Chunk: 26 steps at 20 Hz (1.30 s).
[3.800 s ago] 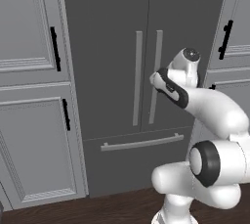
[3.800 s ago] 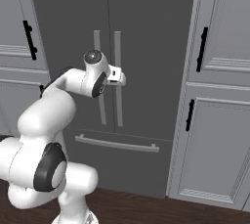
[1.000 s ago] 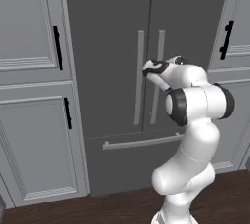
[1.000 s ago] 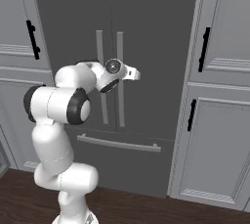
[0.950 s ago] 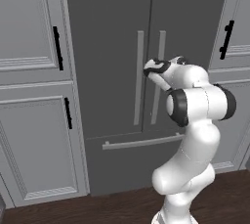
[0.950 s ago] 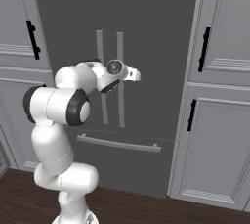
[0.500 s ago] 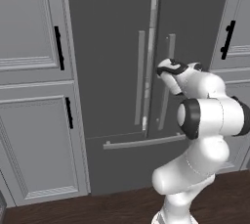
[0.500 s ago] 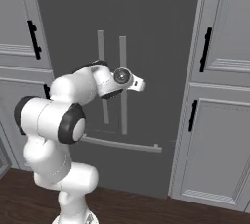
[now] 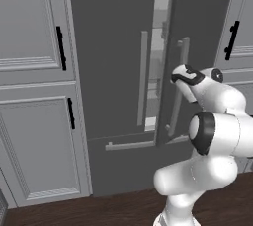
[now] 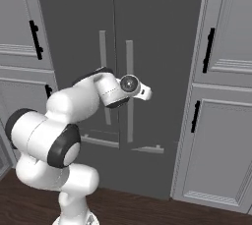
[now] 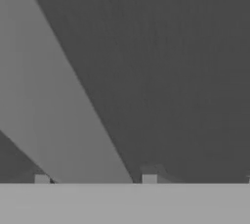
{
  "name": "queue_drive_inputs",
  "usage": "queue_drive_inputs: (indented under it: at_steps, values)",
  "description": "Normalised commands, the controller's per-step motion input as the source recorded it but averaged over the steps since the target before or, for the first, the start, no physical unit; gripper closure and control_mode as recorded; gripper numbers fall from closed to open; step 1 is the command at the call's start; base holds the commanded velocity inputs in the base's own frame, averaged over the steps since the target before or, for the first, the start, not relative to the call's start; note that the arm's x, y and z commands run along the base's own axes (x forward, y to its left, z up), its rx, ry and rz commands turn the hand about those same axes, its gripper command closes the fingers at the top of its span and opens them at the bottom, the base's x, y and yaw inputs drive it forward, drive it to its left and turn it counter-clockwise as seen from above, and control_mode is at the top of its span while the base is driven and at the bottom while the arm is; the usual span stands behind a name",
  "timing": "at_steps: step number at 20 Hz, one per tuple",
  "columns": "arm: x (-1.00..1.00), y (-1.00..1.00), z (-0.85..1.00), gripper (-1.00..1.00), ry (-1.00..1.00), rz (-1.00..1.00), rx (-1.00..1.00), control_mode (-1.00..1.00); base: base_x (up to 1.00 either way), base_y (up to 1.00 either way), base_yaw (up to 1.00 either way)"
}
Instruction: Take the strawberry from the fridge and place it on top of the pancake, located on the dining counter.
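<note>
Glossy white rounded arm (image 9: pixel 217 136) with dark joints.

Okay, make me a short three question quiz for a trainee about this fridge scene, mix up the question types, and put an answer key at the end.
1. True or false: the right door of the fridge stands slightly ajar, showing a bright strip of interior.
2. Multiple choice: in the left base view, the gripper is closest to
A. a black cabinet handle
B. the right door's bar handle
C. the bottom drawer handle
3. Short answer: what colour are the handles on the light grey cabinets beside the fridge?

Key
1. True
2. B
3. Black
</note>
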Motion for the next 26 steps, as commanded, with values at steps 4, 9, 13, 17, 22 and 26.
queue_drive_inputs:
  at_steps: [4, 9, 13, 17, 22, 26]
  values:
    - [-0.54, -1.00, 0.00, 1.00, 0.05, -0.06, 0.08, -1.00, 0.00, 0.00, 0.00]
    - [-0.58, -1.00, 0.00, 1.00, 0.06, -0.06, 0.07, -1.00, 0.00, 0.00, 0.00]
    - [-0.57, -1.00, 0.00, 1.00, 0.06, -0.06, 0.06, -1.00, 0.00, 0.00, 0.00]
    - [-0.57, -1.00, 0.00, 1.00, 0.05, -0.05, 0.05, -1.00, 0.00, 0.00, 0.00]
    - [-0.47, -1.00, -0.07, 1.00, 0.01, -0.05, 0.05, -1.00, 0.00, 0.00, 0.00]
    - [-0.31, -1.00, -0.27, 1.00, 0.00, -0.06, 0.05, -1.00, 0.00, 0.00, 0.00]
